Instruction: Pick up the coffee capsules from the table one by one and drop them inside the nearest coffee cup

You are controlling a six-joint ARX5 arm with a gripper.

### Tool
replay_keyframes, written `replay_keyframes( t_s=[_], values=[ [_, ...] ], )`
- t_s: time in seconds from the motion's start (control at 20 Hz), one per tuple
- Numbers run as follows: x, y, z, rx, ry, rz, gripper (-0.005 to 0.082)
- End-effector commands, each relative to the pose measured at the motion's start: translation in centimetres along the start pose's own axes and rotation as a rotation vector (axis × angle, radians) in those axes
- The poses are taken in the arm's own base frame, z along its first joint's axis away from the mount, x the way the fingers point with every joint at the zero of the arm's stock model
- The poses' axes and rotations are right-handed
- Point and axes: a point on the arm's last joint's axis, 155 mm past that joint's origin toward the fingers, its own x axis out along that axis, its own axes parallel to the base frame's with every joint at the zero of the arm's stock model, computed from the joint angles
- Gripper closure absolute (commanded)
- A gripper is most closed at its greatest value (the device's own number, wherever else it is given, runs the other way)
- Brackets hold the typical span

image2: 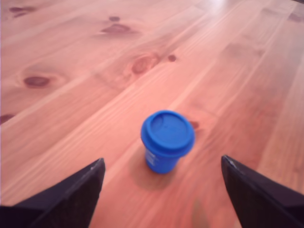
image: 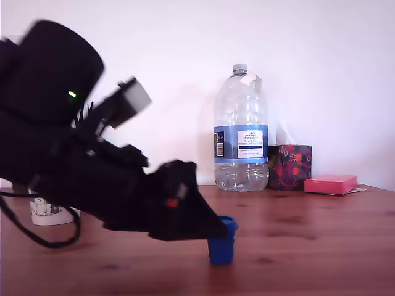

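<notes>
One black robot arm fills the left half of the exterior view and slopes down toward the lower middle of the frame. Its pincer point(image: 213, 229) ends right at a single dark blue coffee capsule point(image: 222, 242) standing on the reddish wooden desk point(image: 321, 246). Whether they touch cannot be told from this side.

In the wrist view the pincer point(image2: 161, 160) is apart, its two dark fingers point(image2: 71, 199) spread wide. The blue capsule point(image2: 166, 140) sits centred in the gap and just ahead of the tips, so the closing move seems to need only a short push forward. The capsule stands upright, long axis vertical, wider rimmed top facing up.

One capsule is visible; no cream one shows in either view. One white coffee cup point(image: 52, 216) sits at the lower left of the exterior view, mostly hidden behind the arm and well apart from the capsule. Against the back wall stand one large water bottle point(image: 241, 132), one patterned box point(image: 291, 166) and one flat pink box point(image: 330, 184).
</notes>
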Motion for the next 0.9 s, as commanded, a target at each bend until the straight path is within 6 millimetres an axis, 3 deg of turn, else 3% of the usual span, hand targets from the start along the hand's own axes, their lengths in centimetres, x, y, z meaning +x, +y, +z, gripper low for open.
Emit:
replay_keyframes(
  t_s=[0.0, 0.85],
  values=[
    [0.8, 0.0, -0.2, 0.005, 0.012, -0.004, 0.0059],
    [3.9, 0.6, -1.6, 0.022, 0.154, 0.041, 0.0067]
  ],
)
